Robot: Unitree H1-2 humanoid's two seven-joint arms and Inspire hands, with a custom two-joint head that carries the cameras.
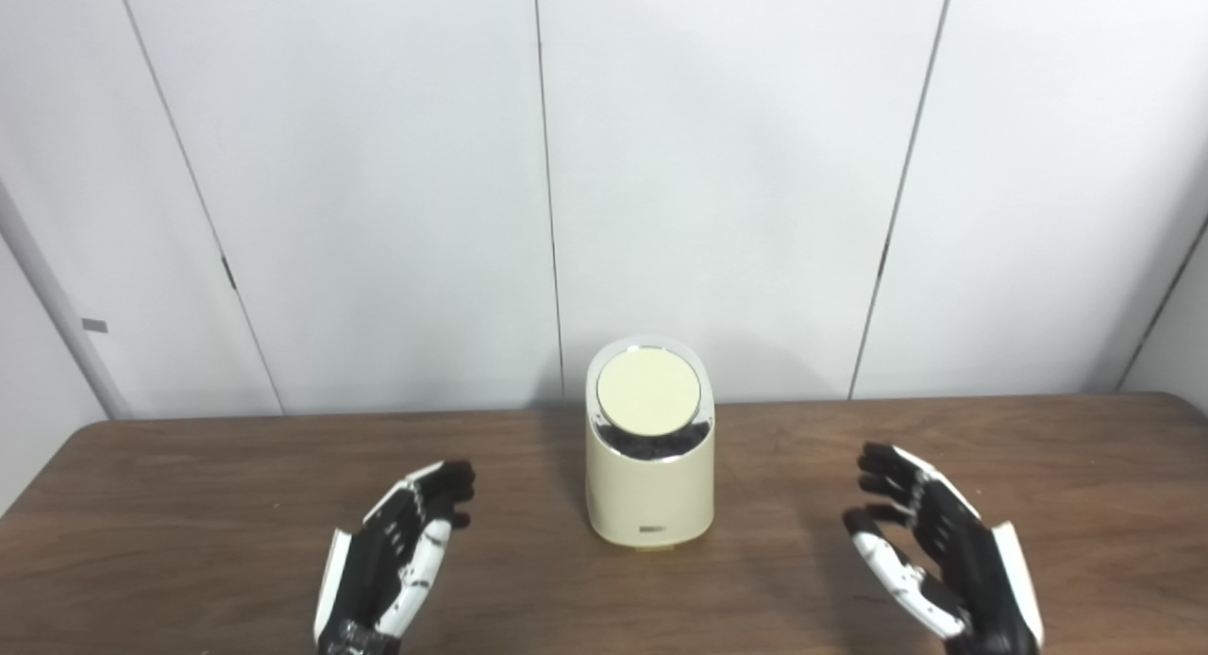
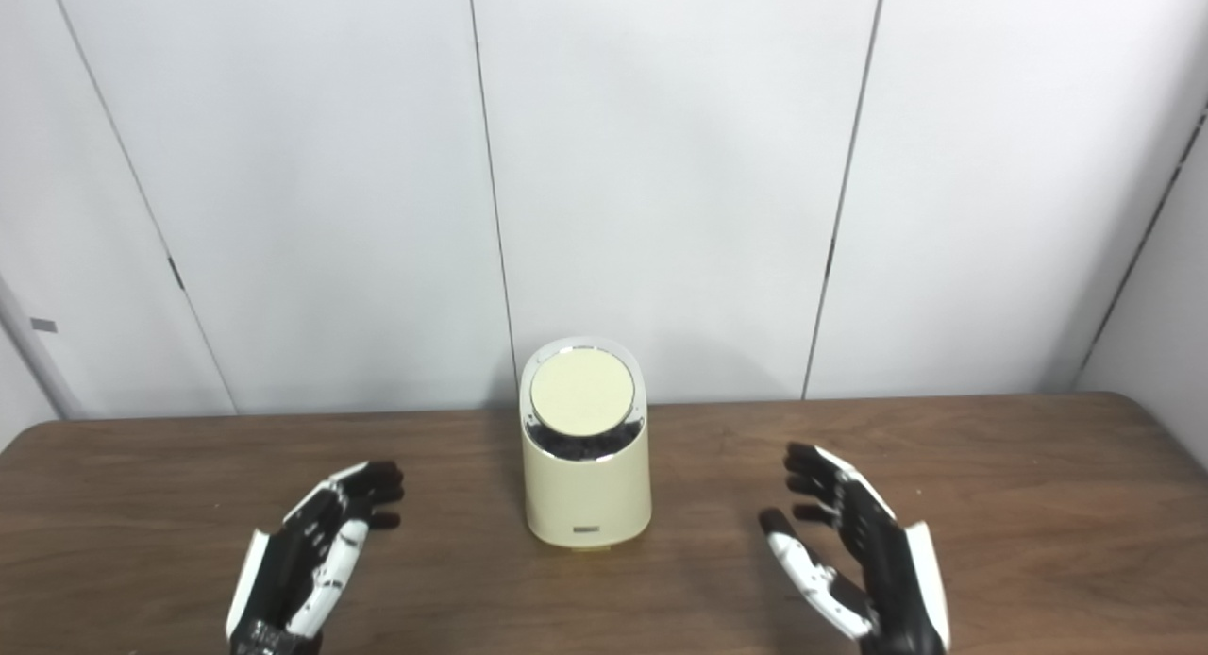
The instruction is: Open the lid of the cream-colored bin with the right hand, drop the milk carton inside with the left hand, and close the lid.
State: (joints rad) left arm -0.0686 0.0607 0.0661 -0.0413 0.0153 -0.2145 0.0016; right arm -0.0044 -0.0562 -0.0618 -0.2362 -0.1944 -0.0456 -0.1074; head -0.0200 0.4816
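Left eye view: 1 cream bin [image 1: 649, 490] w/ lid [image 1: 648, 391] down, left hand [image 1: 396, 556] & right hand [image 1: 934, 546] both spread, empty.

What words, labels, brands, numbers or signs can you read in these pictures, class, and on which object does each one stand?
No text can be read.
Small dark label low on the front of the cream-coloured oval bin, at: too small and blurred to read.
Small grey tag on the white wall panel, at: nothing legible on it.
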